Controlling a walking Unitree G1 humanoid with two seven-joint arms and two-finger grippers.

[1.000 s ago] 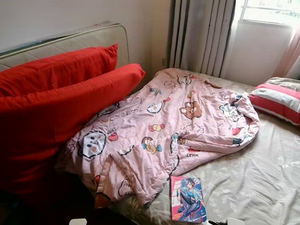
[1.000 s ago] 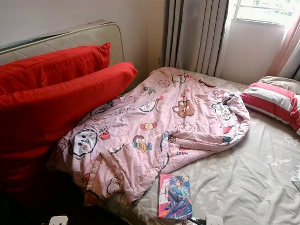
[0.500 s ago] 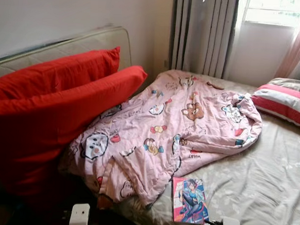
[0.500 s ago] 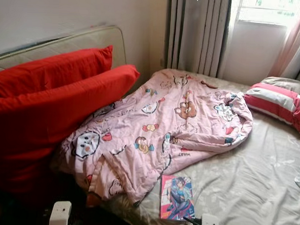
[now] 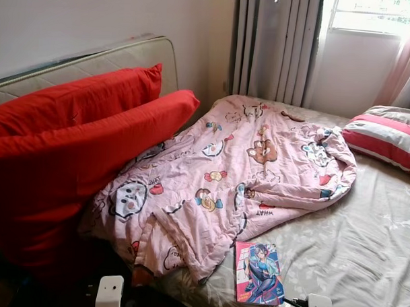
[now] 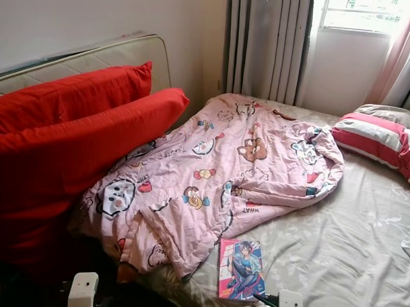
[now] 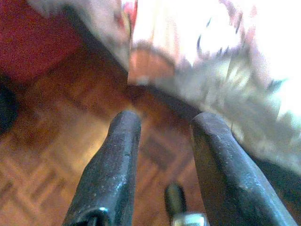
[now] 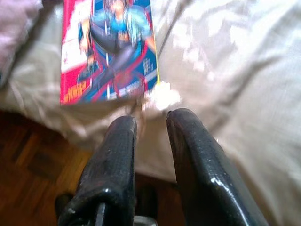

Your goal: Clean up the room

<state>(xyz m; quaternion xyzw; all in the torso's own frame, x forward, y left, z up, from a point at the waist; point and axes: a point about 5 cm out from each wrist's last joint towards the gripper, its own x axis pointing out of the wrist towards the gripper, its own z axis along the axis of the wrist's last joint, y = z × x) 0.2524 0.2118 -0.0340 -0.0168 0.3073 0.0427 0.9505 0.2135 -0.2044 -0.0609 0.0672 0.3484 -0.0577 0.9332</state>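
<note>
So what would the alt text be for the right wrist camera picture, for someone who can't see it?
The right gripper's two black fingers, slightly apart and holding nothing, point at a comic book with a red and blue cover lying near the edge of a bed's beige sheet. Dark wooden floor shows beneath the bed edge.

I can read "WHAT" printed upside down on the pink cartoon quilt, near its lower fold. The comic book on the bed has lettering on its cover, but it's too blurred to read.
</note>
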